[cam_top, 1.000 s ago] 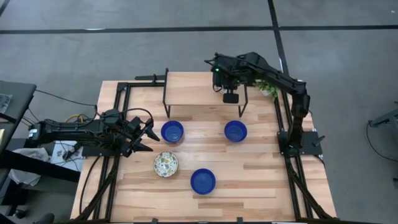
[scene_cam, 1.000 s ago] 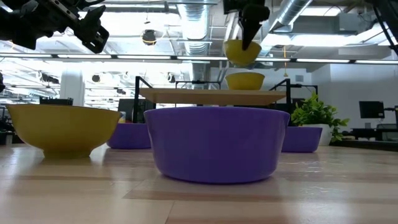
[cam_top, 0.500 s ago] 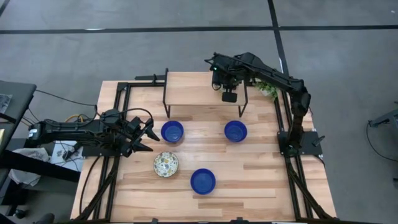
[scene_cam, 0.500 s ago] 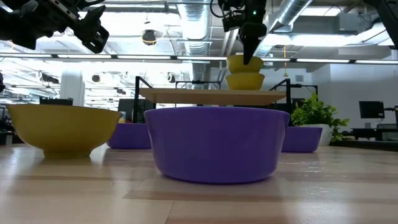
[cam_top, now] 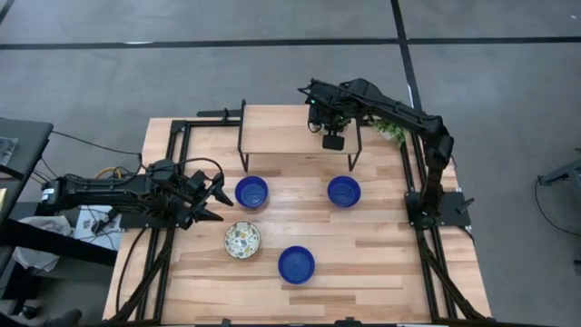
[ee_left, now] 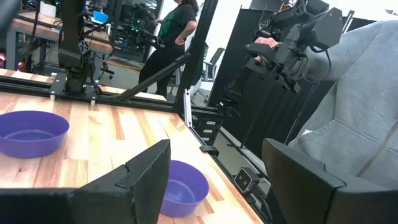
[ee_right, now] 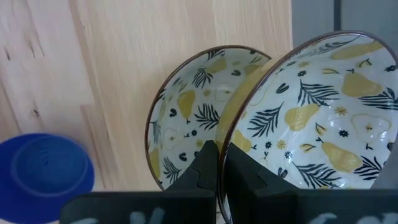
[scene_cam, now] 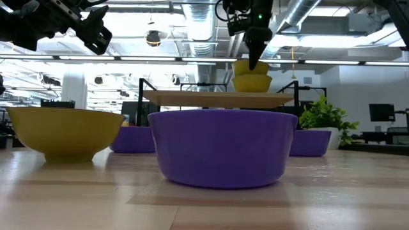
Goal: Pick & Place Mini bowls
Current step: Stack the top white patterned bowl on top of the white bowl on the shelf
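Observation:
My right gripper (cam_top: 333, 138) is over the raised wooden shelf (cam_top: 281, 127) at the table's far side, shut on a white patterned mini bowl (ee_right: 317, 124). A second patterned bowl (ee_right: 186, 124) stands on the shelf right below it; in the low view the two look stacked (scene_cam: 250, 66). Three blue mini bowls (cam_top: 251, 192) (cam_top: 344, 192) (cam_top: 297, 263) and one patterned bowl (cam_top: 242, 240) rest on their bases on the table. My left gripper (cam_top: 211, 193) waits open at the table's left edge, beside a blue bowl (ee_left: 183, 186). My right gripper pinches the upper patterned bowl by its rim (ee_right: 231, 140), one finger inside the bowl and one outside. The fingers come from above, pointing down. The bowl hangs below them, level, on or just over the bowl on the shelf; whether the two touch I cannot tell.
The shelf stands on black legs (cam_top: 243, 150) over the table's far part. A small green plant (cam_top: 390, 127) sits by the far right corner. Black frame rails run along both table sides. People show beyond the table in the left wrist view (ee_left: 174, 25).
My right gripper has come down with the patterned bowl toward the shelf and shifted slightly toward the far edge. The bowl, which hung above the bowl on the shelf, is now on or just over it.

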